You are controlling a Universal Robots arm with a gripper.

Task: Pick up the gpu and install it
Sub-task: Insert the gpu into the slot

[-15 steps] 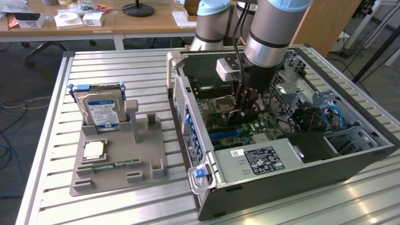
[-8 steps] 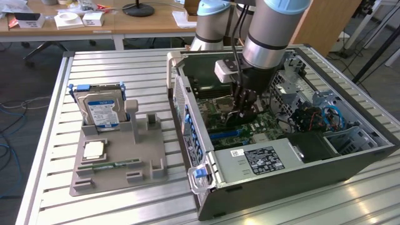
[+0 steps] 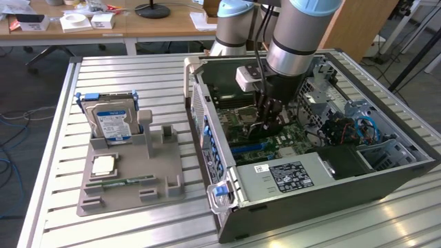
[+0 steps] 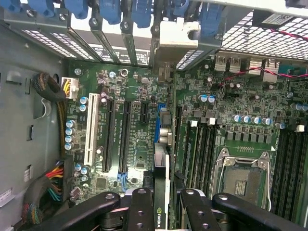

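The black multi-link gripper (image 4: 163,199) is down inside the open dark grey metal computer case (image 3: 331,194). It is closed on the gpu (image 4: 161,168), a thin flat dark card with a green-and-white logo on it. The card stands on edge between the fingers (image 4: 139,209), directly below the wrist and over the green motherboard (image 4: 144,144). Its long axis runs parallel to the board's expansion slots, and its far end points at the case's rear wall with the row of blue plastic clips (image 4: 111,10). Whether its lower edge is touching a slot cannot be told. To one side of the held card lie one long white slot (image 4: 91,130), two long black slots (image 4: 107,137) and one short black slot (image 4: 143,113). One blue slot (image 4: 158,122) lies just ahead of the gripper, in line with the card. On the other side, just beside the gripper, is one square metal processor socket (image 4: 243,178). In the exterior view the gripper (image 3: 267,124) hangs from one grey-and-blue arm (image 3: 293,41) over the middle of the case. Well apart from it, outside the case towards the exterior view's left, one grey plastic parts holder (image 3: 162,170) sits on the slatted aluminium table (image 3: 55,155). The holder carries one silver hard drive with a blue label (image 3: 111,121) standing upright, one square silver processor chip (image 3: 103,165) lying flat, and one narrow green memory stick (image 3: 121,182) standing on its long edge.
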